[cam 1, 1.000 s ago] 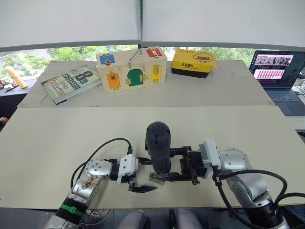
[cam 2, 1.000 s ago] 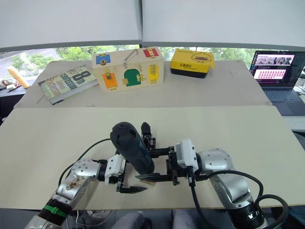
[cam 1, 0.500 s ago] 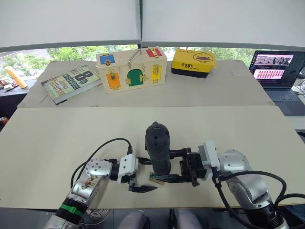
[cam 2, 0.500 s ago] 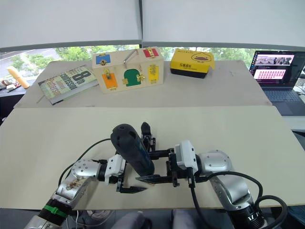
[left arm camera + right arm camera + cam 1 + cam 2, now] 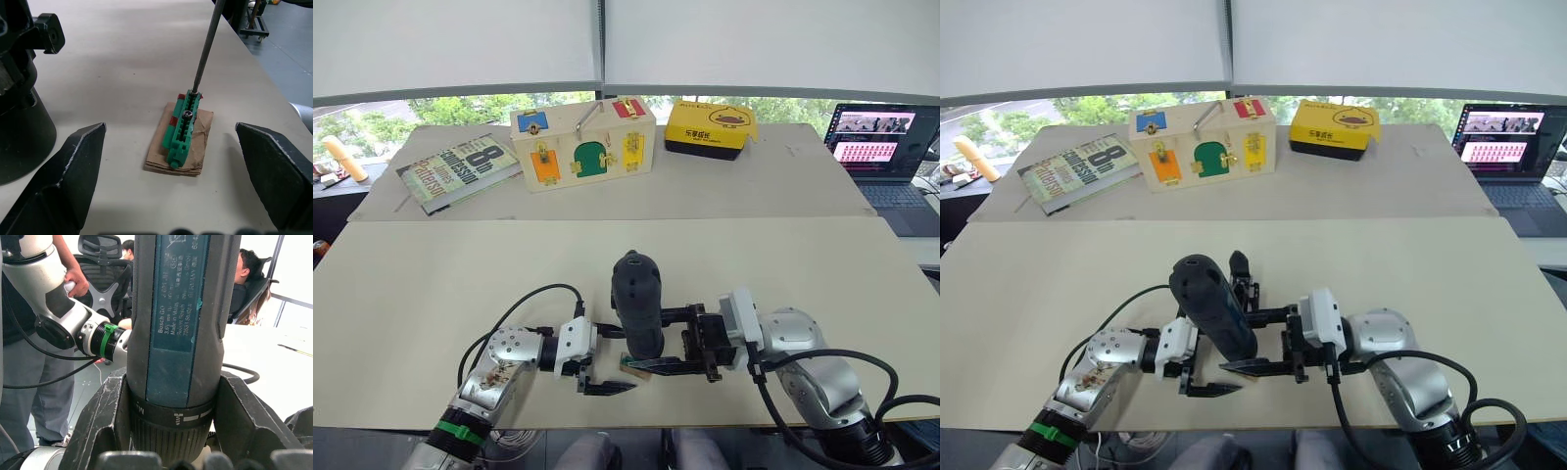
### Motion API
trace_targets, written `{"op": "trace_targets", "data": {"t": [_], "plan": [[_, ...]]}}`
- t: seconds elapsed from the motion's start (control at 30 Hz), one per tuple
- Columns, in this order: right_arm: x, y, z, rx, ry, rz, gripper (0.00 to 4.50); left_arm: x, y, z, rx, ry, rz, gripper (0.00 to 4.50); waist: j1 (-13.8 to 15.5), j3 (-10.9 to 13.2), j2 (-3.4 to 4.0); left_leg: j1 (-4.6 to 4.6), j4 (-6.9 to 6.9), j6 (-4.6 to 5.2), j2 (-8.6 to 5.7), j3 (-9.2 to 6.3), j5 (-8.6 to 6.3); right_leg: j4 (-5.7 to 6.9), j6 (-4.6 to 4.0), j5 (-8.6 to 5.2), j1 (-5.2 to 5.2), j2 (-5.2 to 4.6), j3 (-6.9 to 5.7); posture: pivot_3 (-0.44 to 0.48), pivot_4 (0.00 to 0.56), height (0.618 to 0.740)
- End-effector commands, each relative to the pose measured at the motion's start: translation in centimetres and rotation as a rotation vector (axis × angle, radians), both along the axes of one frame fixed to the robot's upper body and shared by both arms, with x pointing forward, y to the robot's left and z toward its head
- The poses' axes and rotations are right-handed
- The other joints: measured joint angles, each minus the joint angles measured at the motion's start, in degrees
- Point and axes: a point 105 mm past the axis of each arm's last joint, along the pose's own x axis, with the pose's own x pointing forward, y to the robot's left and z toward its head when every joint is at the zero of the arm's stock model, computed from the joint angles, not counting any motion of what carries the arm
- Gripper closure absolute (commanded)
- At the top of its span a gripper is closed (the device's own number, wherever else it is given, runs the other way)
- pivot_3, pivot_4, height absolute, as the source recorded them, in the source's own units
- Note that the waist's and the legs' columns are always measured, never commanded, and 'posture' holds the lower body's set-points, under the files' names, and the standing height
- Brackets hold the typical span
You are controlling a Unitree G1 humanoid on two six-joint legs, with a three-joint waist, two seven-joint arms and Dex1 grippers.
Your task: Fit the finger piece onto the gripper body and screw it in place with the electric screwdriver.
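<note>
The electric screwdriver (image 5: 638, 304) stands nearly upright over the near middle of the table, and my right gripper (image 5: 648, 340) is shut on its lower body (image 5: 173, 308). Its thin metal bit (image 5: 208, 44) comes down onto a small green block on a tan rectangle (image 5: 183, 129). My left gripper (image 5: 169, 128) is open, one finger on each side of that green block, not touching it. The black gripper body (image 5: 1242, 279), with a pointed finger sticking up, sits just behind the screwdriver and beside my left gripper (image 5: 612, 360). The finger piece is hidden.
At the table's back stand a wooden lock box (image 5: 584, 142), a yellow box (image 5: 710, 127) and a book (image 5: 460, 168). A laptop (image 5: 886, 147) sits far right. The table's front edge is just below both grippers. People and a chair show beyond the table (image 5: 88, 279).
</note>
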Motion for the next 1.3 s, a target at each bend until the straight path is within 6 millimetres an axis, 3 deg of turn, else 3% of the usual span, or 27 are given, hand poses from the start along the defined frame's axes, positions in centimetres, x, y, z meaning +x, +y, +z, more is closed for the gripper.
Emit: {"op": "trace_targets", "data": {"t": [0.03,0.47,1.07,1.3], "plan": [[-0.3,0.3,0.8,0.026,-0.054,0.026,2.55,-0.9,-0.1,-1.5,0.03,0.063,-0.013,0.0,0.0,0.0,0.0,0.0,0.0,0.0,0.0,0.0,0.0,0.0,0.0,0.0,0.0,0.0,0.0,0.0,0.15,0.74],[-1.0,0.3,2.3,0.061,-0.095,0.054,2.55,-0.6,0.4,-0.2,-0.029,0.052,0.007,0.0,-0.2,0.0,0.0,-0.01,0.0,0.0,0.0,0.0,0.0,0.0,0.0,0.0,-0.02,0.01,0.0,0.0,0.15,0.74],[-1.5,-0.3,5.8,0.089,-0.115,0.062,2.55,-1.9,3.9,5.4,-0.097,-0.009,-0.056,0.0,-0.4,0.0,-0.01,-0.06,-0.06,0.0,0.02,-0.01,-0.01,-0.05,-0.01,0.0,-0.08,0.03,-0.02,0.0,0.15,0.74],[-1.2,-1.1,8.6,0.133,-0.114,0.019,2.55,-2.2,5.2,8.5,-0.141,0.002,-0.034,0.0,-0.5,0.0,-0.01,-0.05,-0.07,0.0,0.04,-0.01,-0.01,-0.05,-0.01,0.0,-0.08,0.03,-0.01,0.0,0.15,0.74]]}}
